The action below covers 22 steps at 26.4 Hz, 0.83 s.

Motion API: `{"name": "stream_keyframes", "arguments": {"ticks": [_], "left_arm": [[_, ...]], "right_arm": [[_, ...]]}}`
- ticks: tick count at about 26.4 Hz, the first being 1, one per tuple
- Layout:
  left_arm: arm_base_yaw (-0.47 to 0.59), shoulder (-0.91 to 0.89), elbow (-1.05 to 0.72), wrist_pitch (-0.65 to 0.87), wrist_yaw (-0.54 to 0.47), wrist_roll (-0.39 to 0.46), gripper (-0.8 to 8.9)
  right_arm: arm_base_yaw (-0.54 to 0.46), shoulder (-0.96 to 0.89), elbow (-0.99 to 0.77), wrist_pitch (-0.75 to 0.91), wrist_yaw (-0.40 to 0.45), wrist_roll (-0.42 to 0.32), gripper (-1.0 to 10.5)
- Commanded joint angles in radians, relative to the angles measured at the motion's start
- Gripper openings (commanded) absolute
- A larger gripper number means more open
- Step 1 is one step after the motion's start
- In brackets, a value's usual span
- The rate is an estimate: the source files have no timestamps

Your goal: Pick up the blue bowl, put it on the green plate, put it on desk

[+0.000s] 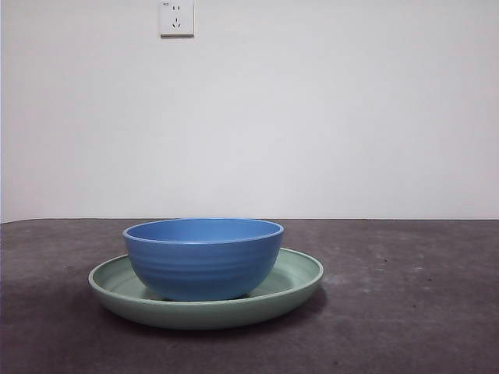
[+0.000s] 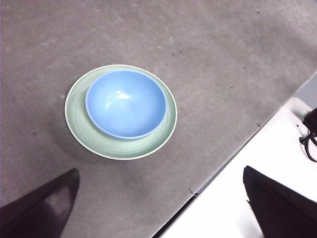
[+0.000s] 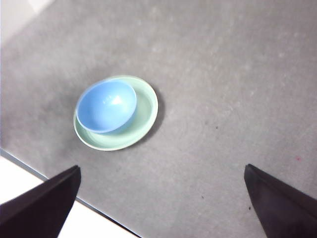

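— So where do we find the blue bowl [image 1: 203, 259]?
— We see it upright inside the green plate [image 1: 300, 282], on the desk [image 1: 405, 312].
— And our grippers?
— Left gripper [image 2: 158, 208] and right gripper [image 3: 163, 203] hang above the desk, jaws spread, empty.

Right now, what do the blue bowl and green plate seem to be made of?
The blue bowl looks like moulded plastic or melamine: even colour, faint ridges, and a soft satin sheen inside. The green plate under it looks similar, matte to satin with faint rings. Glazed ceramic cannot be ruled out for either.
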Motion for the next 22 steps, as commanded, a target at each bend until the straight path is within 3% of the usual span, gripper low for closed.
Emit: {"name": "stream_keyframes", "arguments": {"ticks": [1, 4, 5, 6, 7, 8, 22], "left_arm": [[-0.006, 0.005, 0.008, 0.011, 0.005, -0.014, 5.30], [-0.006, 0.005, 0.008, 0.011, 0.005, -0.026, 5.18], [-0.006, 0.005, 0.008, 0.011, 0.005, -0.026, 4.57], [-0.006, 0.005, 0.008, 0.010, 0.005, -0.026, 2.79], [-0.006, 0.005, 0.008, 0.009, 0.005, -0.026, 0.38], [-0.006, 0.005, 0.008, 0.012, 0.005, -0.027, 0.30], [-0.006, 0.005, 0.008, 0.012, 0.005, -0.025, 0.26]], "right_arm": [[0.006, -0.014, 0.016, -0.068, 0.001, 0.021, 5.8], [0.006, -0.019, 0.016, -0.068, 0.000, 0.021, 5.8], [0.006, -0.019, 0.016, -0.068, 0.000, 0.021, 5.5], [0.006, -0.019, 0.016, -0.068, 0.000, 0.021, 3.7], [0.006, -0.019, 0.016, -0.068, 0.001, 0.021, 1.3], [0.006, -0.019, 0.016, -0.068, 0.001, 0.021, 0.0], [0.006, -0.019, 0.016, -0.066, 0.005, 0.020, 0.2]]}}
